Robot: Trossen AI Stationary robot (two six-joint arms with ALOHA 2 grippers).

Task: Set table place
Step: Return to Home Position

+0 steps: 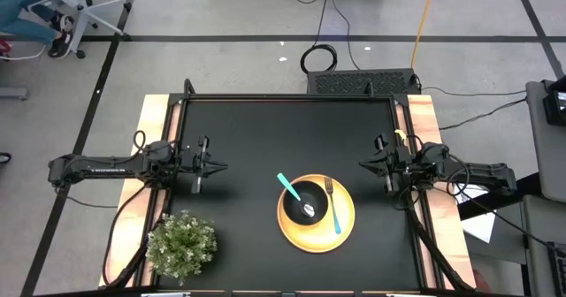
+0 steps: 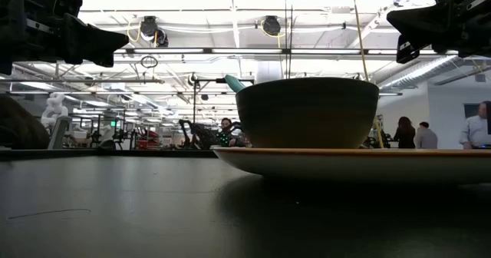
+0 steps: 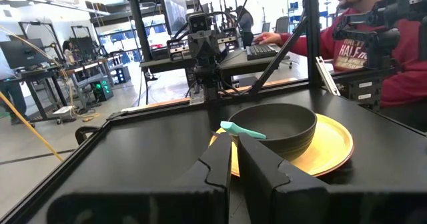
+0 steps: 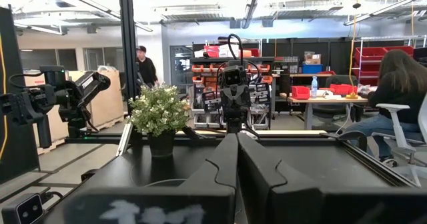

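homing | left gripper (image 1: 223, 166) + right gripper (image 1: 361, 164) pressed together, well apart from round yellow plate (image 1: 296, 235) | small black bowl (image 1: 305, 201) with teal-handled metal spoon (image 1: 287, 187) on it, teal-handled metal fork (image 1: 333, 207) beside bowl | retract high, slow

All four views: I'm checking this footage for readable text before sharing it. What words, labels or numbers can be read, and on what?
"HALF": on a person's red sweatshirt in the left wrist view. The line beneath it is partly hidden and cannot be read.
Pale lettering on the left arm in the high view: too small to read.
Nothing else can be read in any view.
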